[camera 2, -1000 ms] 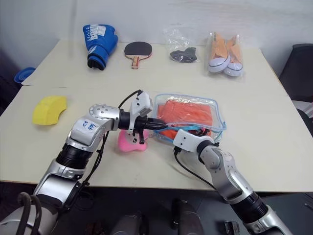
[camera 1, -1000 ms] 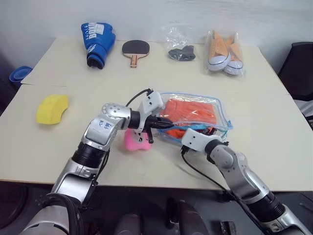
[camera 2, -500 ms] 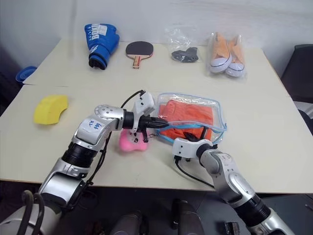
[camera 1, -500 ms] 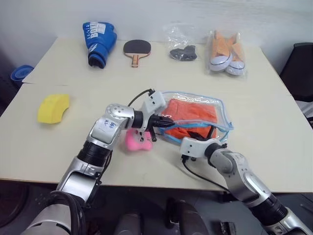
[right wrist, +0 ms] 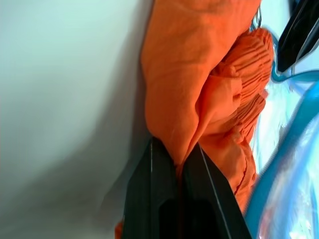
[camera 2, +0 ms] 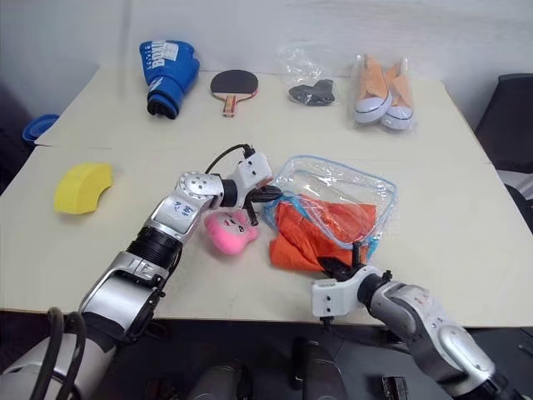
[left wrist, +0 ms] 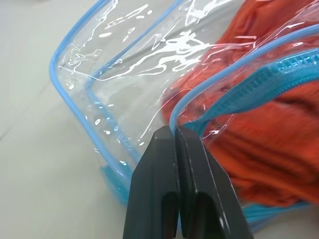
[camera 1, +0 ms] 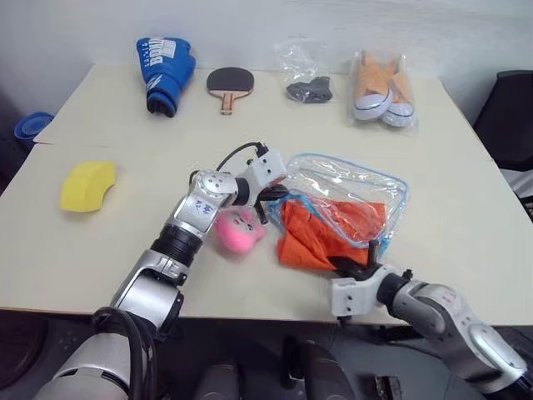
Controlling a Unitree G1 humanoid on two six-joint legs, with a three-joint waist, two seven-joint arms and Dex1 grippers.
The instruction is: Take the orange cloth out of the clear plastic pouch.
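Our right pincer point(camera 1: 360, 268) is clamped on the near edge of the bright orange soft cloth point(camera 1: 321, 232), which lies half out of the clear flat plastic pouch with light-blue trim point(camera 1: 350, 187), spilling toward us onto the worktop point(camera 1: 125, 233). Our left pincer point(camera 1: 277, 197) pinches the pouch's blue rim on the pink plush charm point(camera 1: 237, 231) side. Part of the cloth is inside the pouch; we judge the pull continues toward us.

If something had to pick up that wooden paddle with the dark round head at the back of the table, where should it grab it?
Probably the narrow wooden handle of the table-tennis paddle, approached from the near side. The handle points toward the robot and is slim enough for two fingers; the flat round head lies flush on the table.
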